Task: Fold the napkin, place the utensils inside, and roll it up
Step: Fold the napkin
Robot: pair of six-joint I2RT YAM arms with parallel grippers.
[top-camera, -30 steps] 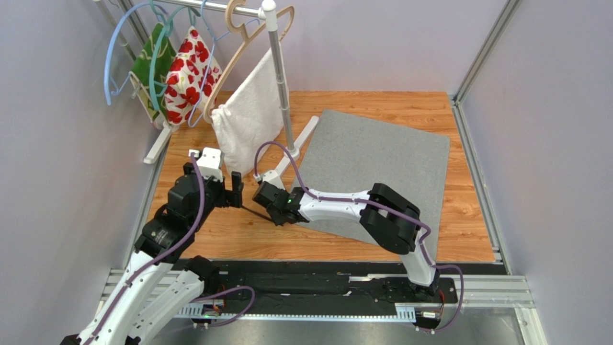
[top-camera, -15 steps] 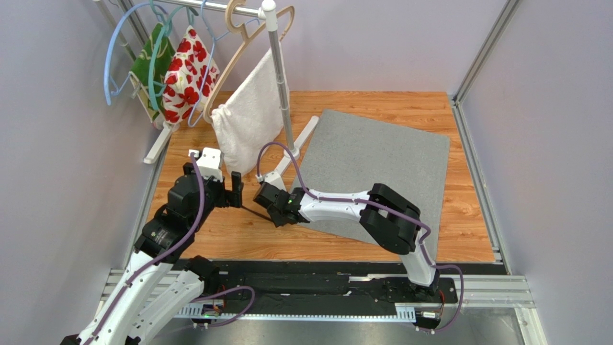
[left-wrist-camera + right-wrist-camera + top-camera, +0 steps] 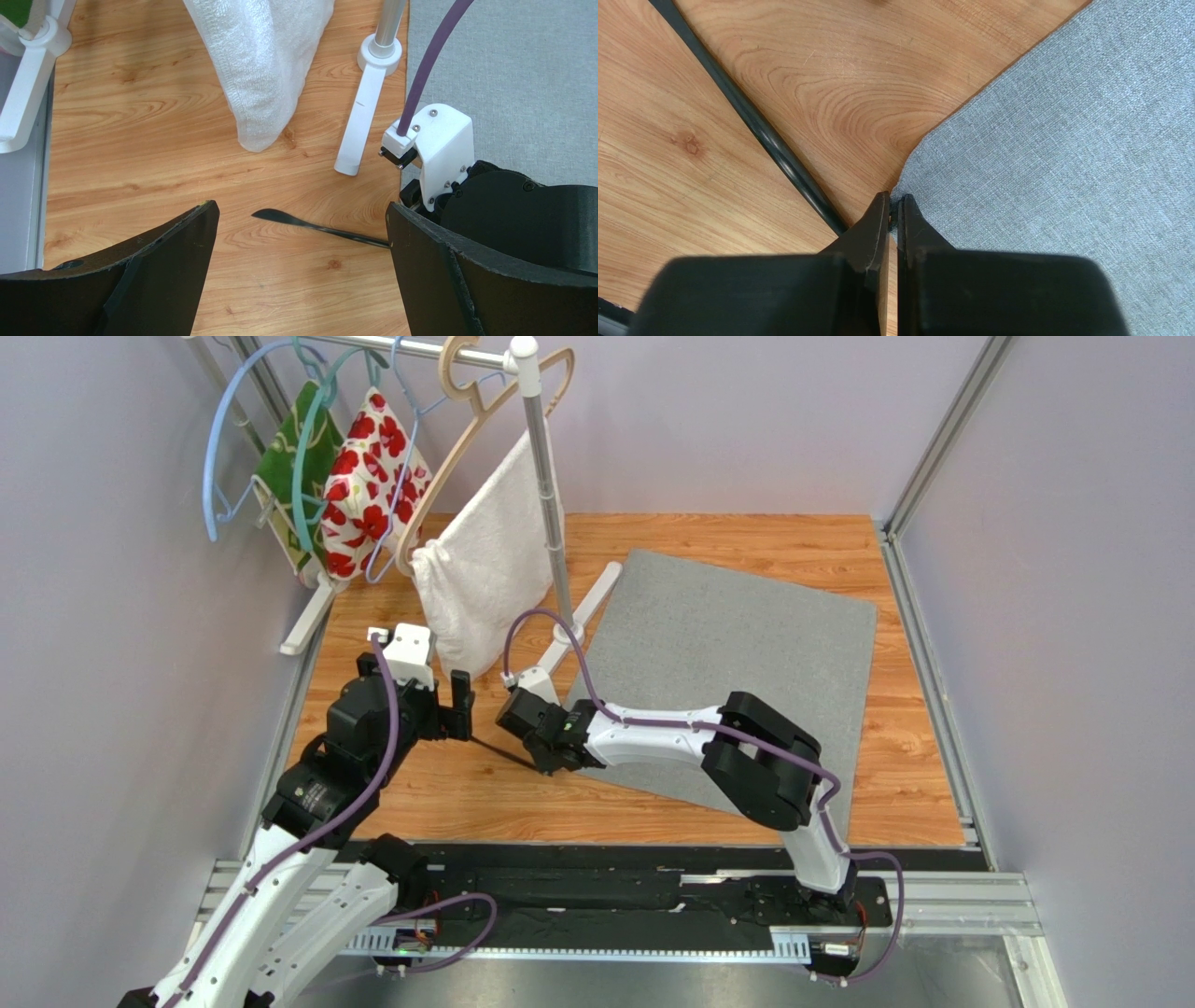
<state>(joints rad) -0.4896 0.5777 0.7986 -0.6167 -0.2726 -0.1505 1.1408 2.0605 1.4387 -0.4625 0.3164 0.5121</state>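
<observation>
While the grey napkin [image 3: 744, 665] lies flat and unfolded on the right half of the wooden surface [image 3: 421, 798], the right tool [image 3: 893, 204] sits low at its near-left corner. Its two fingers are pressed almost together with only a thin slit between them, and the tips touch the cloth's corner. Whether they pinch any fabric cannot be told. The slim black utensil [image 3: 759, 136] lies on bare wood just left of that corner, running diagonally past the right tool's fingers. The left tool [image 3: 300, 208] hovers above the utensil with its fingers spread wide apart, holding nothing. Beyond it, a white towel [image 3: 260, 63] hangs from a clothes rack [image 3: 540, 490], whose white foot [image 3: 361, 119] rests on the wood beside the napkin's left edge.
</observation>
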